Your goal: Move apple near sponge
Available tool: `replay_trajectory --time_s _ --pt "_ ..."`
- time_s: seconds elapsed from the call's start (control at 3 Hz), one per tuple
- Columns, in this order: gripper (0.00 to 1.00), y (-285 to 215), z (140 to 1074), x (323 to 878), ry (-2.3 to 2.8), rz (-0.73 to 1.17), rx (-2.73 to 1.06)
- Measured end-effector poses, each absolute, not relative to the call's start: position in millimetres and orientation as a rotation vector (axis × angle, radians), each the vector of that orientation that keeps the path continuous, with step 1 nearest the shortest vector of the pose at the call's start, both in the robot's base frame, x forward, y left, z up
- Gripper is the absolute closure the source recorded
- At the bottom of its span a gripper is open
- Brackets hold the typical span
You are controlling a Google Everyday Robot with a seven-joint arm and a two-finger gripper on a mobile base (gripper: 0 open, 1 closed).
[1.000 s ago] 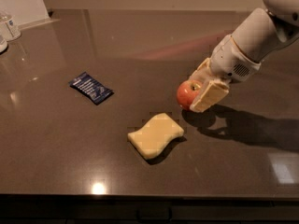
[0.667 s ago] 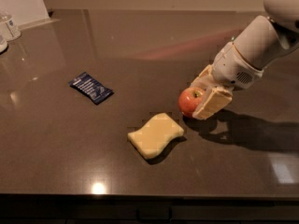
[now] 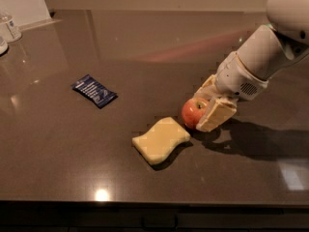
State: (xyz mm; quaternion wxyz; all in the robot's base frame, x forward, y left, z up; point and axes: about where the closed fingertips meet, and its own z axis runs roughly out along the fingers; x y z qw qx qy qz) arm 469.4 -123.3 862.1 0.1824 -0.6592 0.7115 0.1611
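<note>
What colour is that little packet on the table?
The packet is dark blue with pale print, camera view. The pincer is releasing the apple by the sponge.

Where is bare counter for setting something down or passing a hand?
Free: the wide stretch of counter behind the blue snack packet and sponge; the front-left strip below the packet. Crowded: centre-right, where the gripper is releasing the apple close beside the sponge.

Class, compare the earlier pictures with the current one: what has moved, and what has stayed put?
The gripper, now opening around the apple, has lowered it toward the table, ending close beside the sponge. The sponge and the dark blue snack packet have not moved.
</note>
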Motion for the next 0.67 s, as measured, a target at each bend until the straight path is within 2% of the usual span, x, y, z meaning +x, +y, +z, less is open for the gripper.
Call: replay_trajectory --time_s 0.67 --pt "0.13 -118.6 852.6 468.1 2.036 0.457 -1.841"
